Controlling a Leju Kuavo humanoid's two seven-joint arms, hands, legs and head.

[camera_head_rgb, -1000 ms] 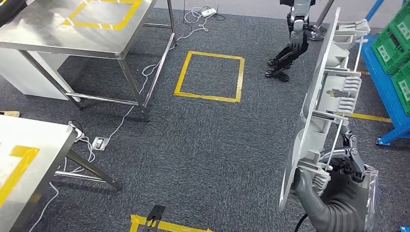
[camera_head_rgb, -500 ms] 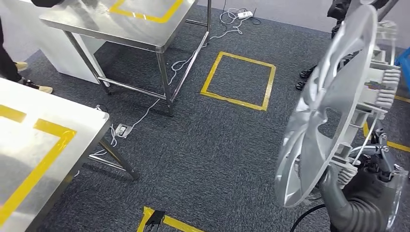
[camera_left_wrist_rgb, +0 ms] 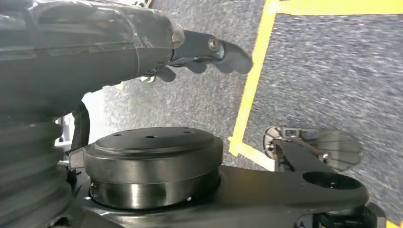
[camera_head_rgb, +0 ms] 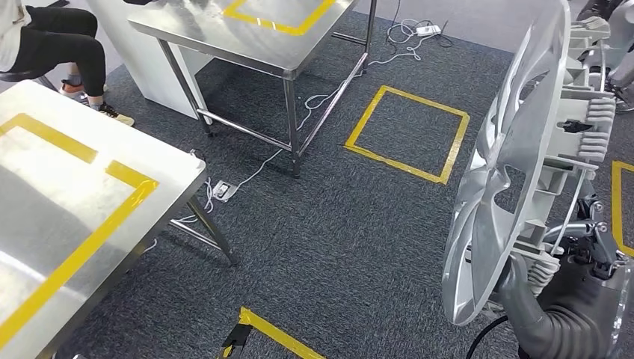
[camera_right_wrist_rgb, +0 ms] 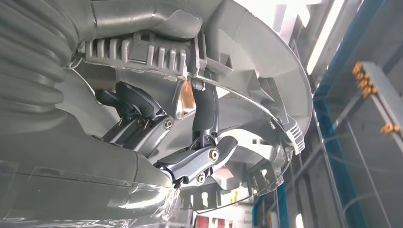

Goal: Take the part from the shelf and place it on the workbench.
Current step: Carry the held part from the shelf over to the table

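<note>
Grey carpet (camera_head_rgb: 329,247) marked with yellow tape squares (camera_head_rgb: 407,134) runs under two steel tables: a near workbench (camera_head_rgb: 45,224) with its own yellow outline at your left, and a second table (camera_head_rgb: 254,34) farther off, beside which a person (camera_head_rgb: 52,45) sits. Your right hand (camera_head_rgb: 557,288) grasps the part, a big silver wheel cover (camera_head_rgb: 508,172), by its lower edge, so the disc stands nearly upright and rises well above the hand; in the right wrist view the dark fingers (camera_right_wrist_rgb: 204,156) hook over the ribbed back of the cover (camera_right_wrist_rgb: 247,95). Your left hand (camera_left_wrist_rgb: 209,50) hangs over the carpet holding nothing, fingers loosely curled. The part is not yet on the bench, which lies well apart from it across open floor. Judging from this, your main risk is leverage: held low with most of its bulk above, the cover could tip or twist in the fingers as you walk or turn. Cables (camera_head_rgb: 254,172) trail on the carpet by the table legs, so watch your footing there. Setting a tall disc flat may also catch its rim on the bench edge.
</note>
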